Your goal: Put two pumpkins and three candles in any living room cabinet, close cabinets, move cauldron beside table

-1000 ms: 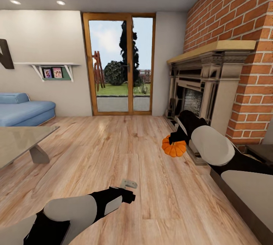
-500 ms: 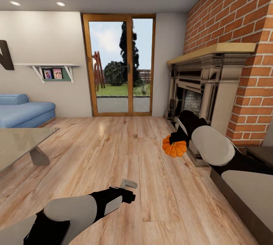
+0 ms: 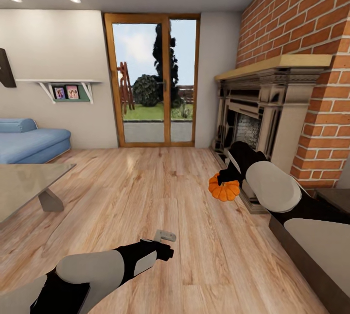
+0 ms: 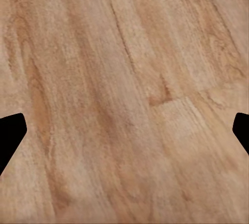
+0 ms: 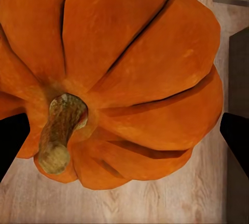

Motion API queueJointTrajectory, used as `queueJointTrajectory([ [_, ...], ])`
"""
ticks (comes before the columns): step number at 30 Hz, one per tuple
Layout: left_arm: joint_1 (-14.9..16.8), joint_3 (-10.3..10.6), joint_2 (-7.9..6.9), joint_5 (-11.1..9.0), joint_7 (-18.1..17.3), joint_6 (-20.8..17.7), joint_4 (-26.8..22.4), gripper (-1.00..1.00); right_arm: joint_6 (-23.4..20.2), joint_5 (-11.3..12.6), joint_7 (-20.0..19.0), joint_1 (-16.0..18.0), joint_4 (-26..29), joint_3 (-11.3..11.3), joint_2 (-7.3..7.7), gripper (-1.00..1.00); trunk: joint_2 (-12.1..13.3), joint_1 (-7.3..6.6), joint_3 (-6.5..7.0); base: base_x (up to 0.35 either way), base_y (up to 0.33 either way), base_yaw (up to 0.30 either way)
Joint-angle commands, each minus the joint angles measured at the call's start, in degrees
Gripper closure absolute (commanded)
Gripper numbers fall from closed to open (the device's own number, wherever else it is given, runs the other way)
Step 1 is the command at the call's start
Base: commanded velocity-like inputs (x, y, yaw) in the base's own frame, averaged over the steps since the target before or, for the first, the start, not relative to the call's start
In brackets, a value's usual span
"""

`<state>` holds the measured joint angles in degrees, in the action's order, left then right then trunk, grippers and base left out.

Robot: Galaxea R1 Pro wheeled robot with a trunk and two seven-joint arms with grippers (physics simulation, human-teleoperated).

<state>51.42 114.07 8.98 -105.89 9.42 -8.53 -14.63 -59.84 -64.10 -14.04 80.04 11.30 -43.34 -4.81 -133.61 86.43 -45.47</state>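
Pumpkin (image 3: pixel 224 190) off the floor, hanging under right gripper (image 3: pixel 226 178), just in front of the fireplace (image 3: pixel 262 114) hearth. Right wrist view: pumpkin (image 5: pixel 111 73) bright orange, ribbed, stem (image 5: pixel 59 135) pointing toward camera; dark right fingertips (image 5: pixel 236 138) showing at either flank of the fruit, clamped on it. Wood floor (image 5: pixel 155 203) below, dark furniture edge (image 5: pixel 237 125) alongside.

Left gripper (image 3: pixel 166 235) low, nearer the robot than the fireplace, over bare plank floor (image 3: pixel 160 197). Left wrist view: fingertips (image 4: pixel 10 135) wide apart at both frame edges, nothing between them, only floor planks (image 4: pixel 124 99).

Fireplace set in a red brick wall (image 3: pixel 301 17), light wooden mantel (image 3: pixel 272 63) on top. Glazed wood-framed patio door (image 3: pixel 153 80) on the back wall beside the fireplace, garden visible through it. Across the room from the fireplace: blue sofa (image 3: pixel 29 141), wall shelf (image 3: pixel 61 85) with two small framed photos (image 3: pixel 66 92), corner of a glass-topped table (image 3: pixel 24 183). Dark low furniture piece (image 3: pixel 333 195) past the fireplace's brick column, partly hidden by the right arm; cannot tell what it is.
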Motion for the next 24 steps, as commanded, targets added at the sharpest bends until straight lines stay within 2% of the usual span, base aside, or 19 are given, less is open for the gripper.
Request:
queueJointTrajectory([
  [1, 0.1, 0.2, -0.01, -0.2, 0.3, -0.1, -0.1, -1.00, -0.2, -0.6, -0.5, 0.0, 0.1, -0.3, -0.04, 1.00, 0.4, -0.24, 0.02, 0.000, 0.000, 0.000],
  [11, 0.1, 0.2, -0.01, -0.2, 0.3, -0.1, -0.1, -1.00, -0.2, -0.9, -0.5, 0.0, 0.1, -0.3, 0.28, 1.00, 4.4, -2.43, 0.89, 0.000, 0.000, 0.000],
  [17, 0.0, 0.2, -0.01, -0.2, 0.3, -0.1, -0.1, -1.00, -0.2, -2.9, -0.5, 0.0, -0.3, -0.4, 0.51, 1.00, 6.8, -3.75, 1.41, 0.000, 0.000, 0.000],
  [24, 0.1, 0.2, 0.00, -0.2, 0.3, -0.1, -0.1, -1.00, -0.2, -3.3, -0.5, 0.0, -3.1, -0.6, 1.96, 1.00, 9.6, -5.29, 2.01, 0.000, 0.000, 0.000],
])
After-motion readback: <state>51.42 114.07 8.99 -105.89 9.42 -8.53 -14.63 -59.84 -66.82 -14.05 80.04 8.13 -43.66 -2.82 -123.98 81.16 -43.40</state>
